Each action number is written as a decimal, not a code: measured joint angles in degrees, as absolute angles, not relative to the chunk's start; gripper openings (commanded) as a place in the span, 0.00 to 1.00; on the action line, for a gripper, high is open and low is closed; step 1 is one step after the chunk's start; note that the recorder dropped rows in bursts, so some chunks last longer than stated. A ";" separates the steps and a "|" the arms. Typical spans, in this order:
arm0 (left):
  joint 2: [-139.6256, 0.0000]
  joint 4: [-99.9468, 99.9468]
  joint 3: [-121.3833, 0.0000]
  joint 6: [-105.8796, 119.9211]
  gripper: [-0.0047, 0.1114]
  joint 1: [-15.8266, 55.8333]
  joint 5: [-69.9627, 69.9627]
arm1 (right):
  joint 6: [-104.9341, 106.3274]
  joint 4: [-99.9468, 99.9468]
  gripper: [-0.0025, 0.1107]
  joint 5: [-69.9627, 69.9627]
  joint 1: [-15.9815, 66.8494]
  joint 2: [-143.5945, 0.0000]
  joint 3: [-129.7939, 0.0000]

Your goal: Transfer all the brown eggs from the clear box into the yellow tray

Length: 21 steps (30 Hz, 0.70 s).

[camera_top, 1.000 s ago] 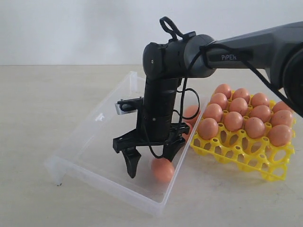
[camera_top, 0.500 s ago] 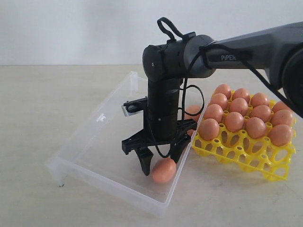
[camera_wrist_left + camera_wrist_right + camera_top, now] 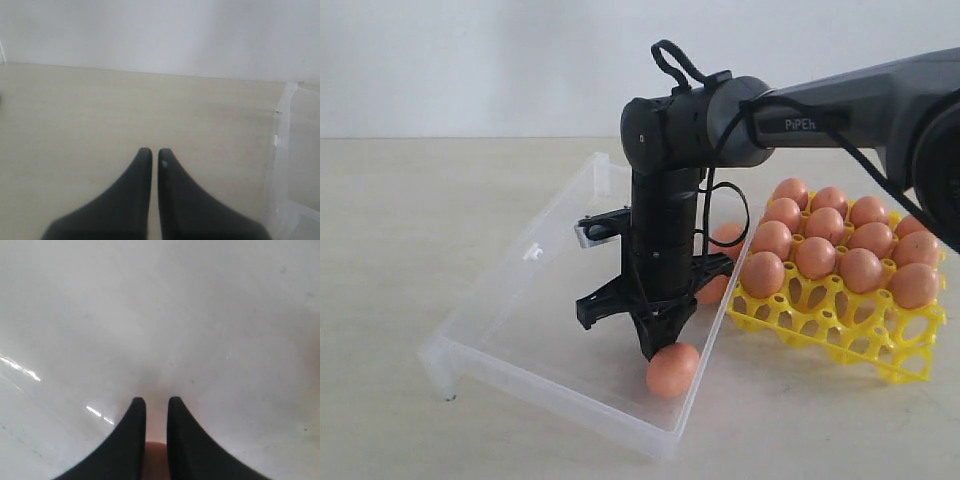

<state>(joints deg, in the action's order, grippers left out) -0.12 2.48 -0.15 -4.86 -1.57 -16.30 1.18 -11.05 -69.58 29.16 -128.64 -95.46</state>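
Right end effector [image 3: 657, 352] had closed up, clenched, tips touching one brown egg [image 3: 672, 370] in clear box [image 3: 535, 300], left end effector [image 3: 151, 152] clenched.

The left part of the clear box [image 3: 535, 300] has a bare floor, so there is lots of room to reach in there. The right arm [image 3: 665, 230] stands straight up near the box's right wall, its gripper [image 3: 655, 350] down on one brown egg [image 3: 672, 370]. Two loose eggs [image 3: 727, 237] sit behind the arm. The yellow tray [image 3: 840, 335] sits just beside that wall. Brown eggs [image 3: 817, 257] fill its back cells, and the front cells are open.
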 measured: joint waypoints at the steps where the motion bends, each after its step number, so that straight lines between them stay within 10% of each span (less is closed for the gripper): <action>1: -0.12 2.48 -0.15 -4.86 0.08 -1.57 -16.30 | 2.55 -11.14 0.12 -69.47 29.16 -128.64 -95.46; 9: -0.12 2.48 -0.15 -4.86 0.08 -1.57 -16.30 | 16.46 -11.93 0.57 -69.84 29.16 -128.64 -95.46; 21: -0.12 2.48 -0.15 -4.86 0.08 -1.57 -16.30 | 30.76 -13.65 0.58 -70.89 29.16 -128.54 -95.46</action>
